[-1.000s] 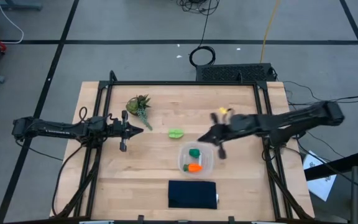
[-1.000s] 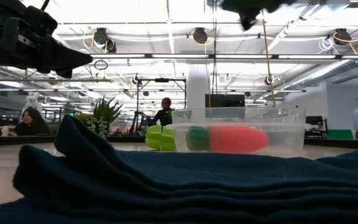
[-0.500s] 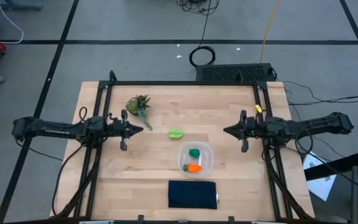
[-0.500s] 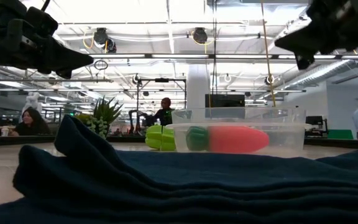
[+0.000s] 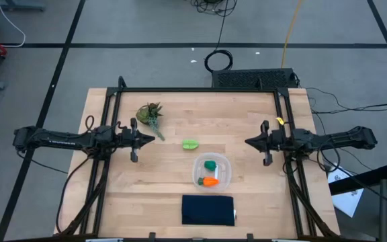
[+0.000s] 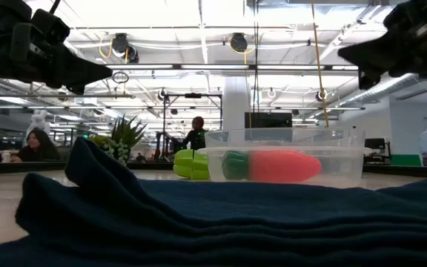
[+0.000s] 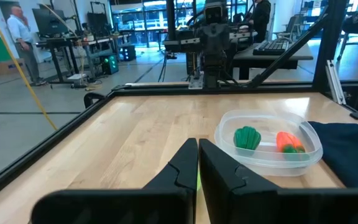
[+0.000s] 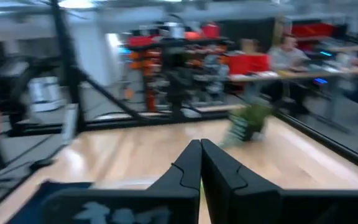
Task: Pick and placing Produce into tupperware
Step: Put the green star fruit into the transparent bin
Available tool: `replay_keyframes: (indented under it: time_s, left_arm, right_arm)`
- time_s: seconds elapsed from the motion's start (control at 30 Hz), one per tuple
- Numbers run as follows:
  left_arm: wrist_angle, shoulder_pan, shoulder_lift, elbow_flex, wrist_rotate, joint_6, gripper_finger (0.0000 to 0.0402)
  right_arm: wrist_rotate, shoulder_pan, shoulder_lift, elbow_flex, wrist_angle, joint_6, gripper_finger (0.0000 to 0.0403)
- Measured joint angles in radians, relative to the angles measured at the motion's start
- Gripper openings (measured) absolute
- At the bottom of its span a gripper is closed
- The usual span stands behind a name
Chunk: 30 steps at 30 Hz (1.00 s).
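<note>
Your clear container (image 5: 211,172) sits on the bench a little toward the front edge and just right of the middle. Inside it you have the dark green lump (image 5: 210,165) and, beside it toward the front, the orange carrot (image 5: 210,181); from the low view they lie side by side against the container's wall (image 6: 284,165). The lime-green piece (image 5: 190,144) is outside, on bare wood just behind and left of the container, close to it but not touching.

A folded navy cloth (image 5: 208,209) lies right at the front edge, just in front of the container. A leafy plant sprig (image 5: 150,114) rests toward the back left corner.

Your left gripper (image 5: 158,138) hangs above the left side of the bench, pointing toward the middle, its fingers (image 7: 182,168) pressed together and holding nothing. Your right gripper (image 5: 248,142) hangs above the right side, pointing inward, its fingers (image 8: 186,167) likewise pressed together and empty. Both are well apart from the container.
</note>
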Motion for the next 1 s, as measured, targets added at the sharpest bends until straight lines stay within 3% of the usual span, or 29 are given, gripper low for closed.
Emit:
replay_keyframes:
  time_s: [0.1, 0.43, 0.67, 0.8, 1.0]
  left_arm:
    - [0.0, 0.0, 0.0, 0.0, -0.003, 0.0, 0.0019]
    - [-0.002, 0.0, 0.0, 0.0, -0.004, 0.008, 0.0019]
    - [-0.129, 0.0, 0.018, 0.013, -0.157, -0.084, 0.0012]
    - [-0.28, 0.0, 0.087, 0.146, -0.175, -0.113, 0.0004]
    - [-0.464, 0.0, 0.284, 0.427, -0.177, -0.072, 0.0002]
  right_arm:
    - [-0.045, 0.001, 0.0, -0.001, 0.001, -0.023, 0.0]
    - [-0.048, 0.001, 0.0, -0.003, -0.011, -0.051, 0.0]
    - [-0.047, 0.001, 0.0, -0.004, -0.012, -0.055, 0.0]
    - [-0.046, 0.001, 0.002, -0.004, -0.015, -0.055, 0.0]
    - [-0.044, 0.001, 0.003, -0.004, -0.02, -0.055, 0.0]
